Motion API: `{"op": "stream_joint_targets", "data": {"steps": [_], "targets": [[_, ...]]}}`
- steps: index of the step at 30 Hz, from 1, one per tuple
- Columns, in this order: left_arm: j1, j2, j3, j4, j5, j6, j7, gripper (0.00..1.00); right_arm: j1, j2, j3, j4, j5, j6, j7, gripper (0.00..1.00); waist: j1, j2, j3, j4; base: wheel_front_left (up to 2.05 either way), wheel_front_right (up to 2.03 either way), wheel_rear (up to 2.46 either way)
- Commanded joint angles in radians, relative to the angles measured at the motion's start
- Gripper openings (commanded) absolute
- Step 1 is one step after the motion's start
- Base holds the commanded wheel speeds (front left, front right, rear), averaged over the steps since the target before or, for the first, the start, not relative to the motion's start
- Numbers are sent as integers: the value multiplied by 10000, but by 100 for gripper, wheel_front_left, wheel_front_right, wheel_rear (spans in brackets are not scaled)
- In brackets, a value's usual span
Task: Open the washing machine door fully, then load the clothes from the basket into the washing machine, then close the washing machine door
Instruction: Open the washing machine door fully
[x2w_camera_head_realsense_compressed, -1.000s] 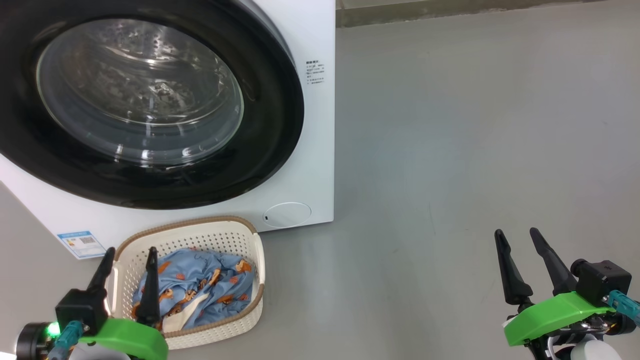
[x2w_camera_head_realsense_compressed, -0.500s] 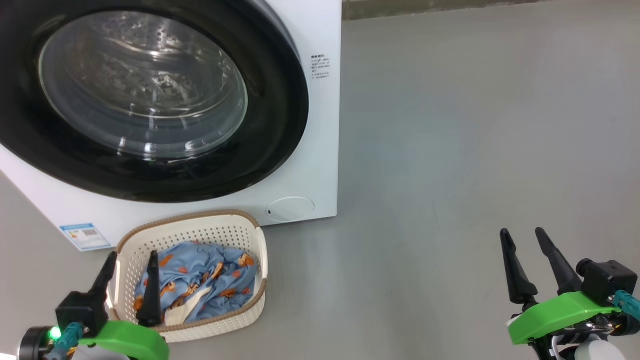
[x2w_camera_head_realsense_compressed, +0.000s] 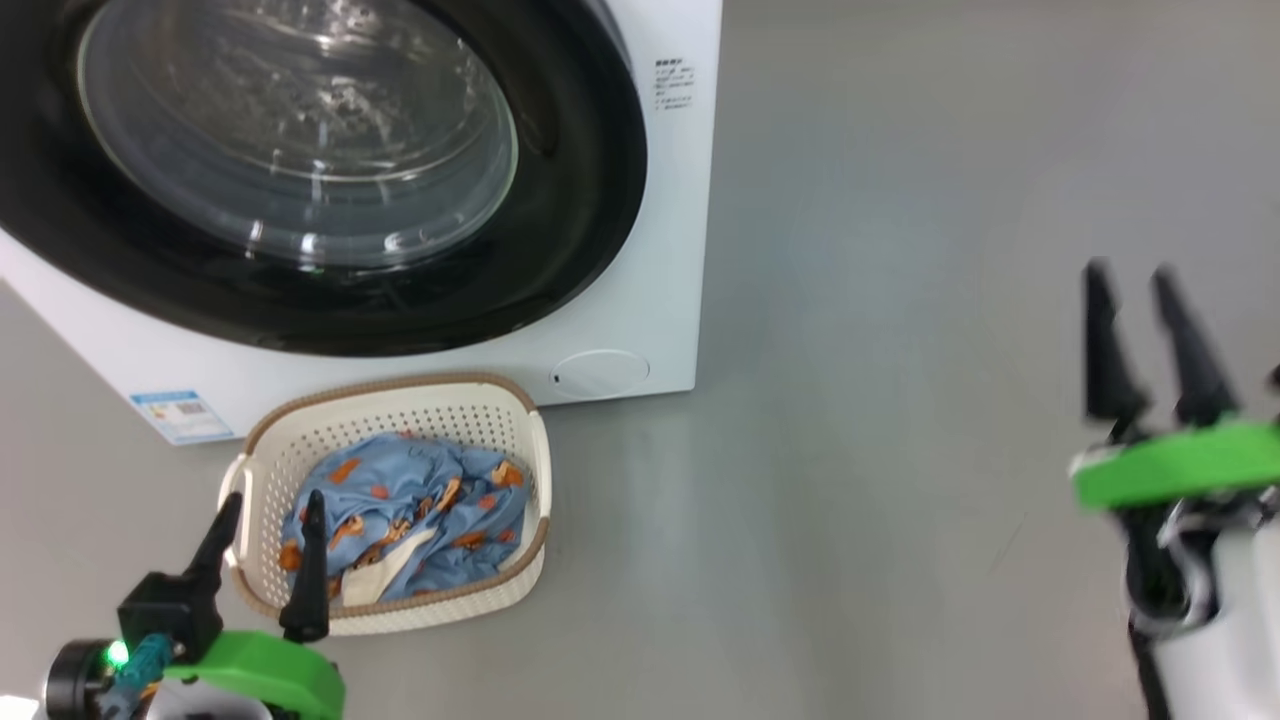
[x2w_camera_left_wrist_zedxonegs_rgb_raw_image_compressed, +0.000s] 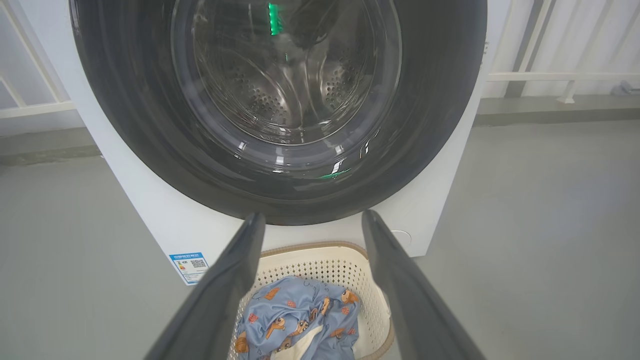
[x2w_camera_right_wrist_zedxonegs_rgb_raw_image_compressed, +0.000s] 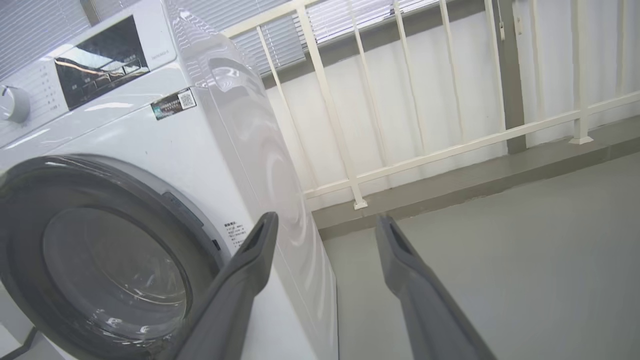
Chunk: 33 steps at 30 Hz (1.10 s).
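The white washing machine (x2w_camera_head_realsense_compressed: 650, 220) fills the upper left of the head view. Its black-rimmed washing machine door (x2w_camera_head_realsense_compressed: 560, 200) with the glass bowl lies flat against the front, shut. On the floor before it stands the cream basket (x2w_camera_head_realsense_compressed: 390, 410), holding the blue printed clothes (x2w_camera_head_realsense_compressed: 410, 510). My left gripper (x2w_camera_head_realsense_compressed: 274, 500) hangs open over the basket's near left rim, empty. Its wrist view looks past open fingers (x2w_camera_left_wrist_zedxonegs_rgb_raw_image_compressed: 240, 270) at the door (x2w_camera_left_wrist_zedxonegs_rgb_raw_image_compressed: 125, 125), basket (x2w_camera_left_wrist_zedxonegs_rgb_raw_image_compressed: 320, 260) and clothes (x2w_camera_left_wrist_zedxonegs_rgb_raw_image_compressed: 300, 320). My right gripper (x2w_camera_head_realsense_compressed: 1130, 272) is open and empty, raised over bare floor far right of the machine (x2w_camera_right_wrist_zedxonegs_rgb_raw_image_compressed: 150, 130).
A blue label sticker (x2w_camera_head_realsense_compressed: 180, 415) and a round white cover (x2w_camera_head_realsense_compressed: 600, 372) sit low on the machine's front. Grey floor (x2w_camera_head_realsense_compressed: 900, 400) stretches to the right. A white railing (x2w_camera_right_wrist_zedxonegs_rgb_raw_image_compressed: 350, 100) and wall stand behind the machine.
The head camera has shifted, sliding the machine and basket up and right in the picture. My right gripper has risen well up, blurred by motion. The left gripper stays open over the basket.
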<state>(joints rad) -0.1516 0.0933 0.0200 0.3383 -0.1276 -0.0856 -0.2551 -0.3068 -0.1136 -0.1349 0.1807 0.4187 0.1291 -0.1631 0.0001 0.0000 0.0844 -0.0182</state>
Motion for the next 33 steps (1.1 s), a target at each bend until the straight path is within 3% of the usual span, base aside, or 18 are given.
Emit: {"op": "stream_joint_targets", "data": {"steps": [1, 4, 5, 6, 7, 8, 16, 23, 28, 33], "targets": [[-535, 181, 282, -250, 10, -71, -67, 100, -803, -39, -4, -398, 481, 16, 34, 100, 0, 0, 234, 167, 0, 0, 0], [-646, 152, 213, -250, 24, -98, -67, 100, -1572, 125, -603, -421, 1448, 16, 217, 100, 0, 0, 406, 302, 0, 0, 0], [-691, 144, 189, -243, 30, -107, -67, 100, -1847, 186, -874, -385, 1844, 16, 288, 82, 0, 0, 466, 350, 0, 0, 0], [-740, 138, 164, -235, 36, -118, -67, 100, -2117, 233, -1144, -322, 2212, 16, 376, 46, 0, 0, 525, 396, 0, 0, 0], [-785, 133, 141, -230, 42, -128, -67, 100, -2386, 267, -1419, -246, 2535, 16, 459, 29, 0, 0, 589, 438, 0, 0, 0], [-832, 126, 122, -228, 46, -136, -67, 100, -2636, 287, -1677, -182, 2780, 16, 533, 0, 0, 0, 655, 486, 0, 0, 0], [-1145, 11, -16, -304, 56, -172, -67, 100, -4115, 464, -3749, 655, 4718, 16, 1098, 0, 0, 0, 1103, 863, 0, 0, 0], [-1532, -112, -119, -415, 70, -188, -67, 100, -5620, 598, -5378, 2294, 6271, 16, 2109, 0, 0, 0, 1785, 1244, 0, 0, 0], [-1755, -192, -233, -434, 49, -221, -67, 100, -6816, 622, -5949, 3665, 6724, 16, 2948, 0, 0, 0, 2173, 1448, 0, 0, 0], [-1955, -272, -360, -425, 25, -241, -67, 100, -7831, 626, -6067, 4635, 6372, 16, 3725, 0, 0, 0, 2511, 1650, 0, 0, 0]]}}
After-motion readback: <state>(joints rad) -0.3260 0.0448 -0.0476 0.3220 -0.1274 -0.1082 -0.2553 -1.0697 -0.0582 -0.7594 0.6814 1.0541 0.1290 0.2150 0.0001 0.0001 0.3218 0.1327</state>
